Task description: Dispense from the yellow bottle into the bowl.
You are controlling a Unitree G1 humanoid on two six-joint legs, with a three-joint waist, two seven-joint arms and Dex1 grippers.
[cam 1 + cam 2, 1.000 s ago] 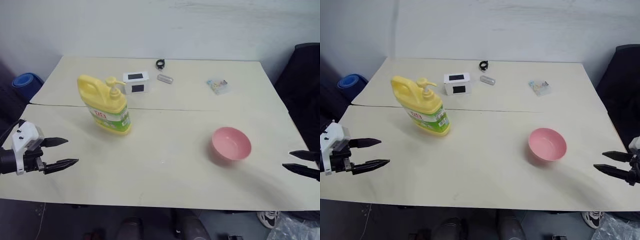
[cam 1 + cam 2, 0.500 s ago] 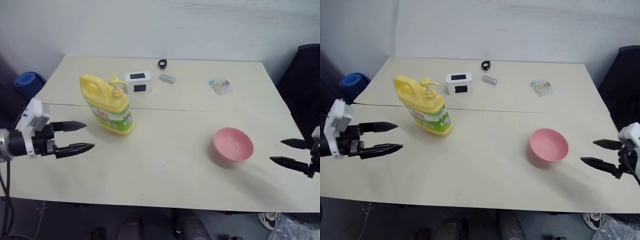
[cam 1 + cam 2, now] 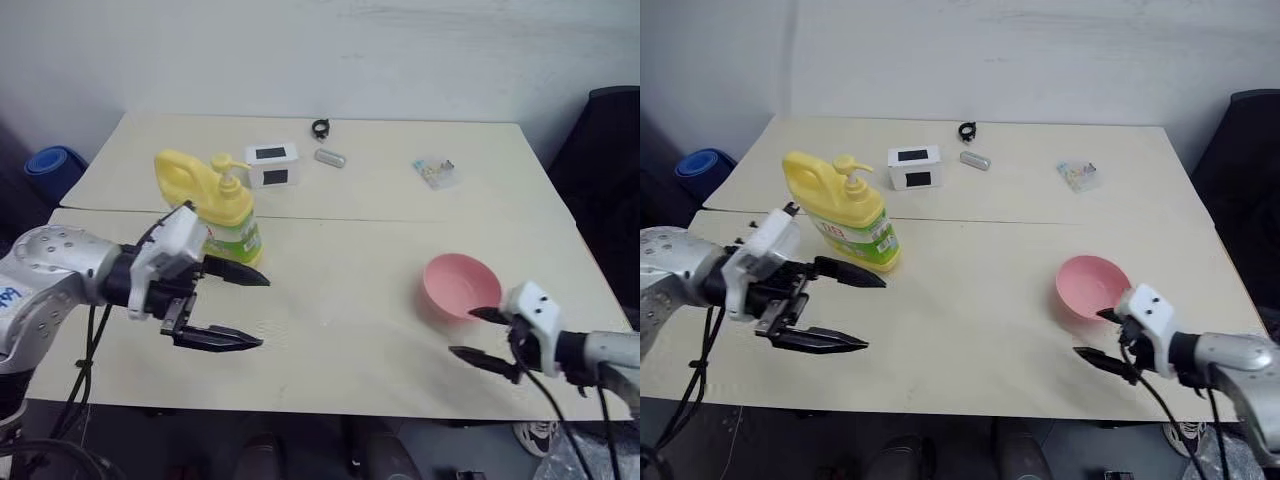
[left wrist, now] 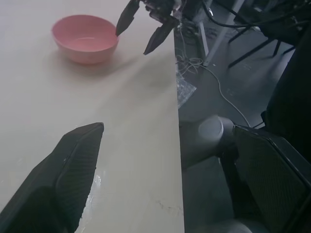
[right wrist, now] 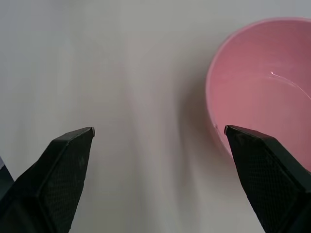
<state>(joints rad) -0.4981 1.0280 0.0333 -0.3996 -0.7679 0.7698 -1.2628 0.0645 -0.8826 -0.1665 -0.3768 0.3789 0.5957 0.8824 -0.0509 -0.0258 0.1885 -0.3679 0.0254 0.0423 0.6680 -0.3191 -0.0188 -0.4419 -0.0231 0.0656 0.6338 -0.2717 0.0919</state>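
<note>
1. The large yellow plastic jug with loop handle, pump top and green-white label (image 3: 213, 208) stands upright on the pale cream tabletop (image 3: 340, 290), toward its left side.
2. The small round pink plastic bowl (image 3: 460, 285) sits on the right part of the tabletop, well apart from the jug. It appears empty, though the sheen inside leaves this uncertain.
3. The left end effector (image 3: 240, 310) hovers over the tabletop just in front of the jug. Its two black fingers are spread wide, one above the other, and nothing is between them. The upper fingertip is well above the tabletop, clear of the jug's base.
4. The right end effector (image 3: 480, 335) sits at the near rim of the bowl. Its fingers are spread wide and grip nothing; one fingertip lies at the bowl's edge, the other over bare tabletop.
5. At the far side of the tabletop stand a small white box with dark panels (image 3: 271, 164), a small black ring-shaped object (image 3: 320, 128), a short grey cylinder (image 3: 329, 157) and a small clear packet (image 3: 436, 172).
</note>
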